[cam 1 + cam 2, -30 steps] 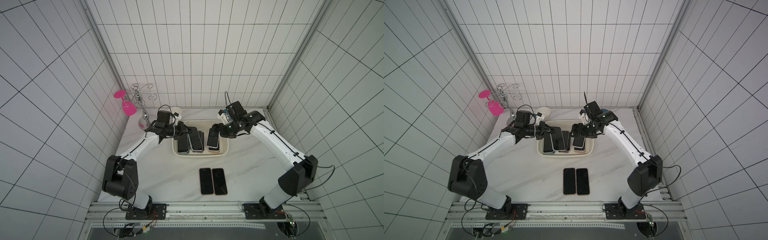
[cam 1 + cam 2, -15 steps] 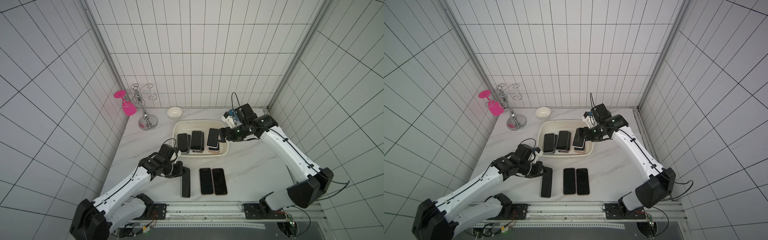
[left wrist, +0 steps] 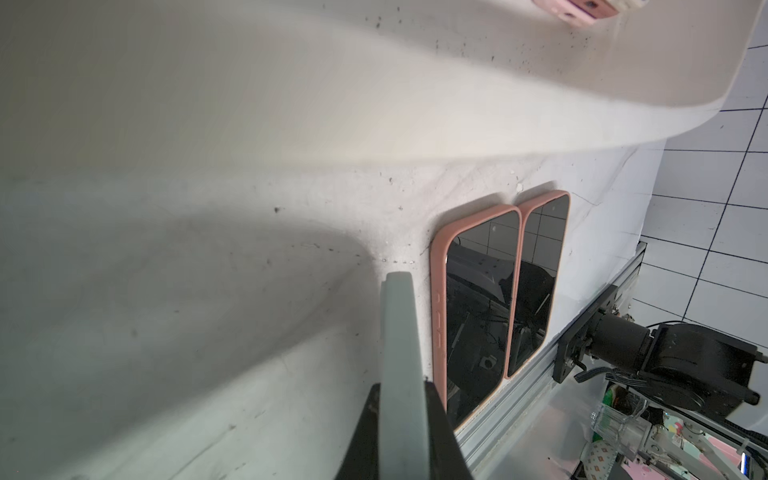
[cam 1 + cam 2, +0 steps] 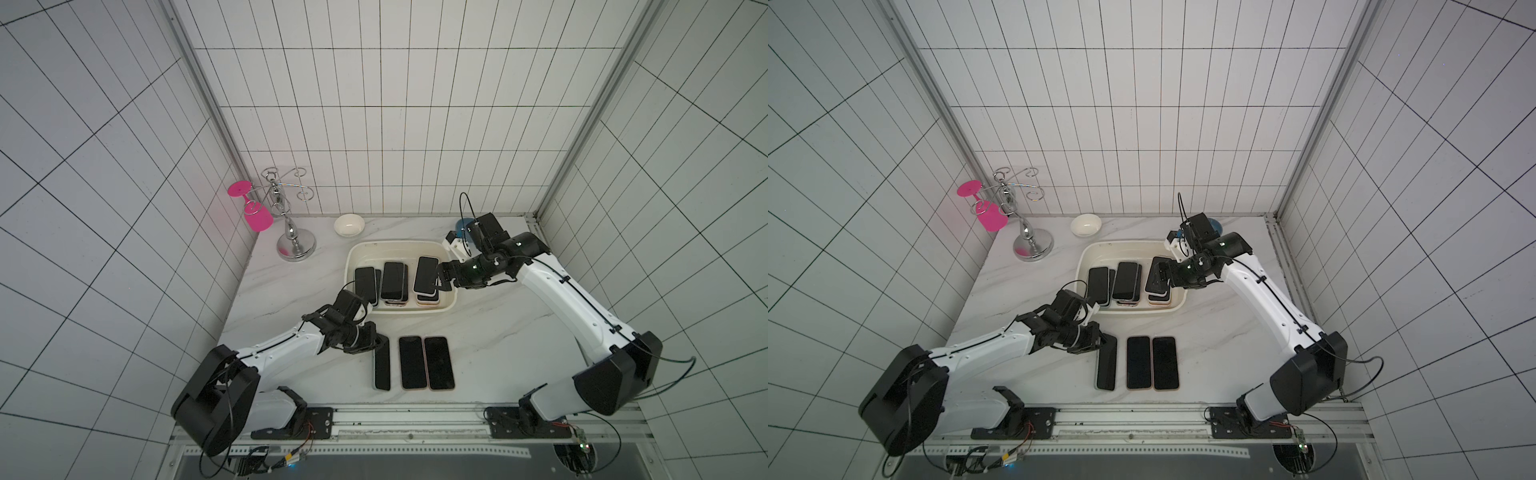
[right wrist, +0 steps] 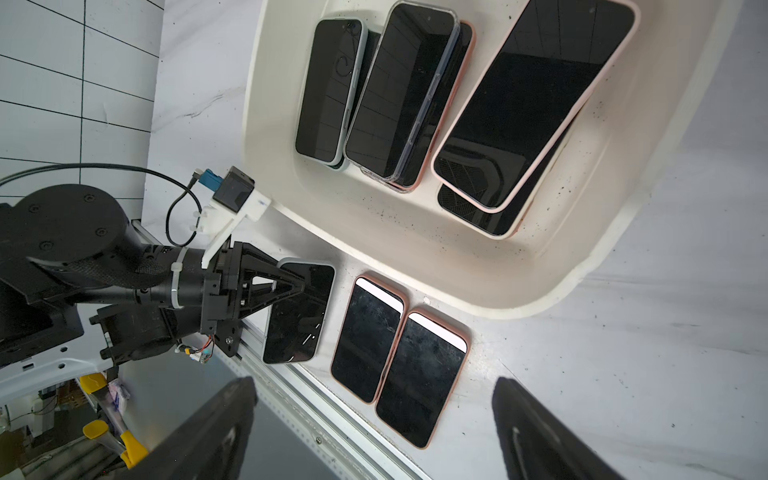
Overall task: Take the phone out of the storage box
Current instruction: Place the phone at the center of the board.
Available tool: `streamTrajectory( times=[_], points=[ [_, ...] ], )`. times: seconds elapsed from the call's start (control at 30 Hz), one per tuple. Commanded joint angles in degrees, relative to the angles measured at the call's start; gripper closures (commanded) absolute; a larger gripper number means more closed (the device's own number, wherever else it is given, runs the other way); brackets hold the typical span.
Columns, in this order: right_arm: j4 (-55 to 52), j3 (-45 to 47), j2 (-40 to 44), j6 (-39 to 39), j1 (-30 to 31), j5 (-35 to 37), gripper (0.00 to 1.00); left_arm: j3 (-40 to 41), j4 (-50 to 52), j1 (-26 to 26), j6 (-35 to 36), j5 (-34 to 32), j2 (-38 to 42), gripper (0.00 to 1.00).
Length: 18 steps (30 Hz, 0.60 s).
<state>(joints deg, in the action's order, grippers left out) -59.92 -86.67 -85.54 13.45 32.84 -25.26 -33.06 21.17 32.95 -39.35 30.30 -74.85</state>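
Left gripper (image 4: 376, 343) is clamped on the far end of a slim black-screened phone in a pale grey-green case (image 4: 382, 368), low over the white marble-patterned tabletop (image 4: 291, 291) in front of the storage box. The left wrist view shows the two dark fingers (image 3: 436, 419) pressed against both flat faces of that phone (image 3: 397, 332), which is turned up on its long edge rather than lying flat. Whether its lower edge touches the table cannot be told.

Just beside it on the right, two black-screened phones in salmon-pink cases (image 4: 412, 362) (image 4: 439, 362) lie flat, face up and side by side, their long edges touching.

Behind them sits the shallow cream-white plastic storage box with rounded corners (image 4: 399, 246). It holds three overlapping piles of phones: a pale-cased one on the left (image 4: 365, 284), a clear-cased one in the middle (image 4: 393, 280), and a light-pink-cased one on the right (image 4: 426, 275), tilted on the phones beneath it.

Right gripper (image 4: 439, 278) hovers over the box's right side above that tilted phone, its jaws spread wide and holding nothing.
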Motion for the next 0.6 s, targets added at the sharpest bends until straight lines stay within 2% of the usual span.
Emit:
streamTrajectory(
  times=[0.0,0.43,0.57],
  points=[
    [-0.90,1.29,-0.99,-1.15,-0.38,1.34,0.08,0.35,-5.26,0.19,0.45,3.13,-1.77,1.00],
    [-1.16,3.34,-1.56,-1.76,-0.49,2.74,0.08,3.67,-9.95,0.31,-1.82,5.19,-4.50,1.00],
    [-1.23,3.88,-1.65,-1.68,-0.43,2.80,0.08,5.08,-10.45,0.36,-2.50,5.27,-4.52,0.87]
  ],
)
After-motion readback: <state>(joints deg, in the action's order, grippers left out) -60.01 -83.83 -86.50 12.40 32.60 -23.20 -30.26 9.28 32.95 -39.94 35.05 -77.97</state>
